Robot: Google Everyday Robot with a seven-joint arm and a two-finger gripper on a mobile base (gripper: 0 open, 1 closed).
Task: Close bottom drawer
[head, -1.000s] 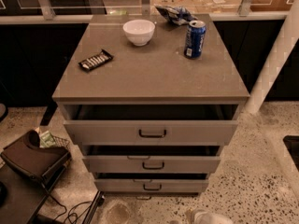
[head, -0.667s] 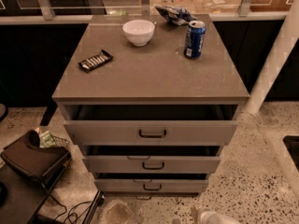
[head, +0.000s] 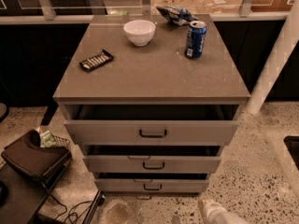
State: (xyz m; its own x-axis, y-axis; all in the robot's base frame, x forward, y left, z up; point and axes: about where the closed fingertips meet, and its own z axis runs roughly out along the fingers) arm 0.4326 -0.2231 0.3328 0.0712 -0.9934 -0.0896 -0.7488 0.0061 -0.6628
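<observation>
1. Three drawers of the grey-taupe cabinet [head: 154,78] stand pulled out. The bottom drawer [head: 117,185], with the narrowest-looking flat grey front, sits lowest under the cabinet's front edge, out a little with a dark gap above it.
2. Its small dark rectangular pull handle [head: 153,187] marks the middle of that front. The front's long axis runs left to right, parallel to the cabinet's front edge.
3. The pale gripper [head: 210,209] is low over the speckled floor, out in front of the cabinet's front right corner. Whether the claw is spread or pressed together cannot be told.
4. From the gripper, the bottom drawer lies up and to the left, near but apart. The likely move is to shift left toward the handle, then push squarely toward the rear edge. A push at the right end alone could skew the drawer.
5. On top, a white round bowl [head: 139,31] sits near the rear edge, a blue drink can [head: 195,39] toward the rear right corner, and a dark wrapped bar [head: 96,60] near the left edge, all well clear of the push.
</observation>
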